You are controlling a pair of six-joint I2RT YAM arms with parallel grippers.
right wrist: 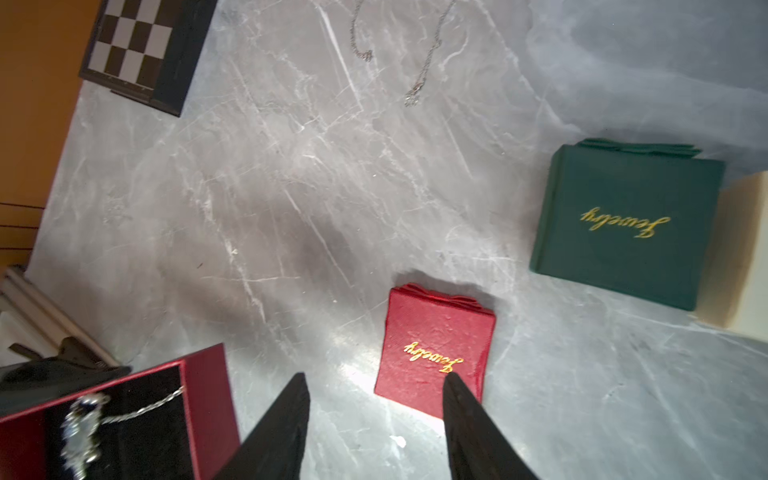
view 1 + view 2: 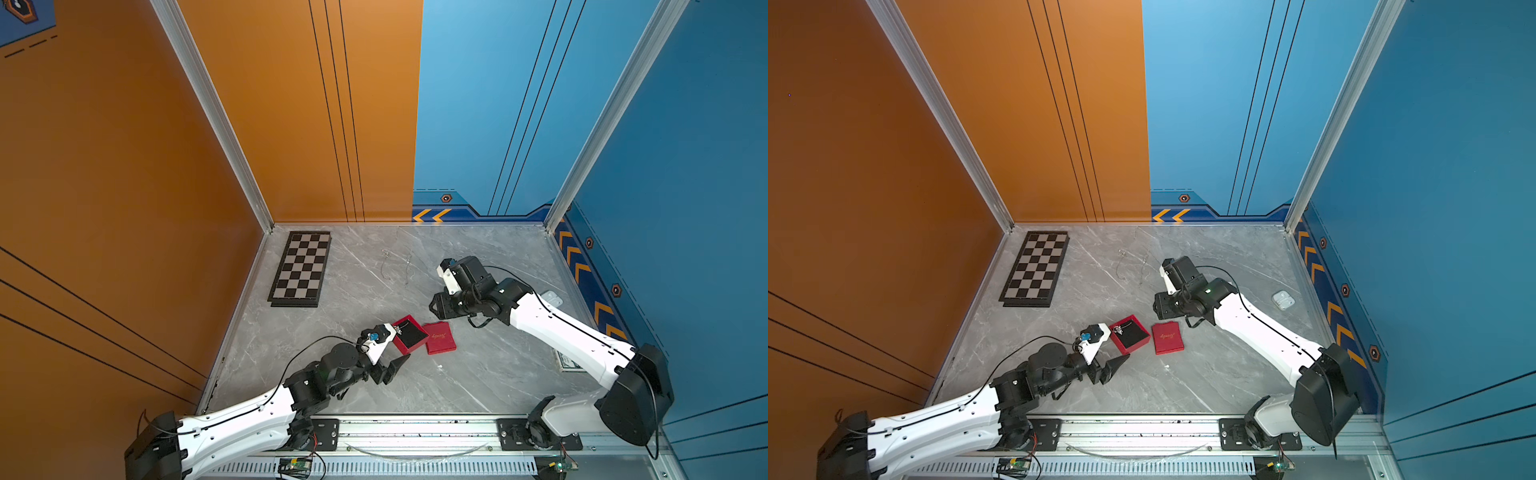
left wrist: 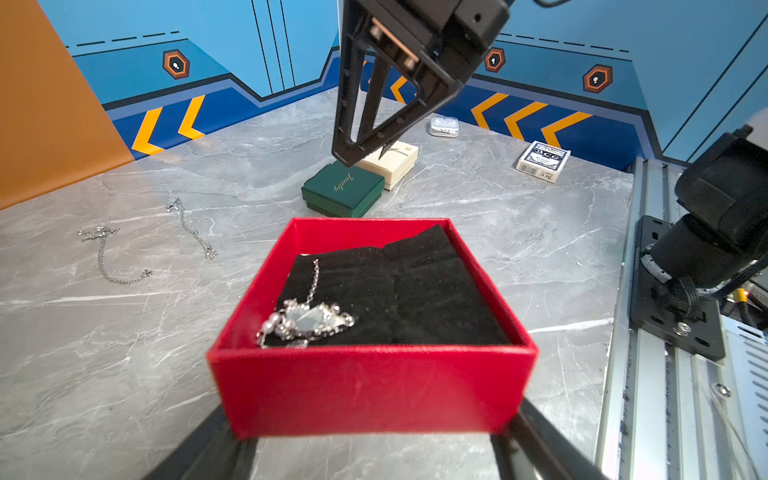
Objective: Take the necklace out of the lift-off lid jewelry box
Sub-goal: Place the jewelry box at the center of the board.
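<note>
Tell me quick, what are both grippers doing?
Left gripper: jaws closed on the red box.
Right gripper: jaws open, holding nothing.

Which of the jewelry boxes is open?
The red box, with the necklace on its black lining; its lid lies beside it. The green box and cream box are closed.

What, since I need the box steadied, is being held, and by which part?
The left gripper clamps the red box base by its two side walls; the right gripper holds nothing.

Grey marble table [image 2: 478,374], chessboard [image 2: 301,269], loose chains [image 3: 97,232], red box [image 2: 410,334], lid [image 2: 439,337]
</note>
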